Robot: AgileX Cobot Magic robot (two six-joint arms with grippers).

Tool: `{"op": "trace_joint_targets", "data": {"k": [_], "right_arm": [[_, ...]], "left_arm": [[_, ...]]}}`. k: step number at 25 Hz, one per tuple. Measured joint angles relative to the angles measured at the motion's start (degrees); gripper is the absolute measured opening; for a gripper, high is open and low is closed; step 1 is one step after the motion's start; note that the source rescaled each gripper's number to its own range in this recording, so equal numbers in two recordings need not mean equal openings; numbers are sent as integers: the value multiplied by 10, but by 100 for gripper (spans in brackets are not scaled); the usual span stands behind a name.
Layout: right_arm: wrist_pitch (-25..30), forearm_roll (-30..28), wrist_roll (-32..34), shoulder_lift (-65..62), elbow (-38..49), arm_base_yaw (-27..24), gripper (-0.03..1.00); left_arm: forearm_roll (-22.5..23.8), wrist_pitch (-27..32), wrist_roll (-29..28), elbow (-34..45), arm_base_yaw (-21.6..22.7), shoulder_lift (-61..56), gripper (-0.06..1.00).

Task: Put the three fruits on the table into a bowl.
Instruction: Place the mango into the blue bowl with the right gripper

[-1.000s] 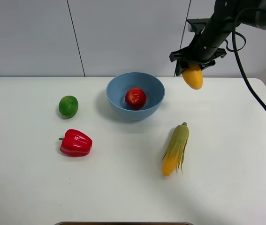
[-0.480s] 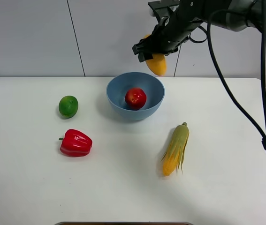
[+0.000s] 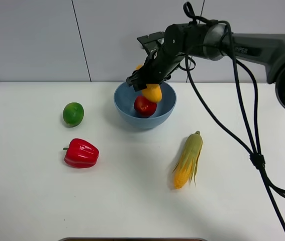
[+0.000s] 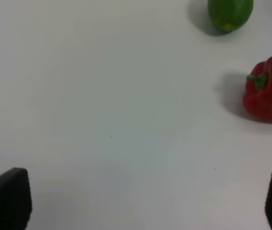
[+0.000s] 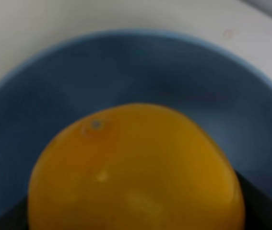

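The light-blue bowl stands at the back middle of the white table with the red apple-like fruit inside it. My right gripper is shut on the yellow-orange mango and holds it just over the bowl, above the apple. In the right wrist view the mango fills the frame with the bowl behind it. The green lime lies left of the bowl. My left gripper is open over bare table, with the lime well ahead of it.
A red bell pepper lies in front of the lime, and also shows in the left wrist view as the pepper. A corn cob in green husk lies front right of the bowl. Black cables hang from the right arm.
My right gripper has carried the mango leftward and down, from the back right of the table to just above the bowl. Nothing else has moved.
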Motion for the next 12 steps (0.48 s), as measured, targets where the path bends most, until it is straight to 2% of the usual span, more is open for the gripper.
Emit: {"op": "trace_joint_targets", "data": {"k": [5, 7, 9, 10, 12], "right_arm": [[0, 0, 2, 17, 0, 0, 1], [-1, 0, 8, 19, 0, 0, 25], [3, 0, 13, 20, 0, 0, 57], [7, 0, 13, 20, 0, 0, 65], [11, 0, 16, 20, 0, 0, 75]], "left_arm": [[0, 0, 0, 0, 0, 0, 100], [0, 0, 0, 0, 0, 0, 100], [0, 0, 0, 0, 0, 0, 100], [0, 0, 0, 0, 0, 0, 100], [0, 0, 0, 0, 0, 0, 100]]}}
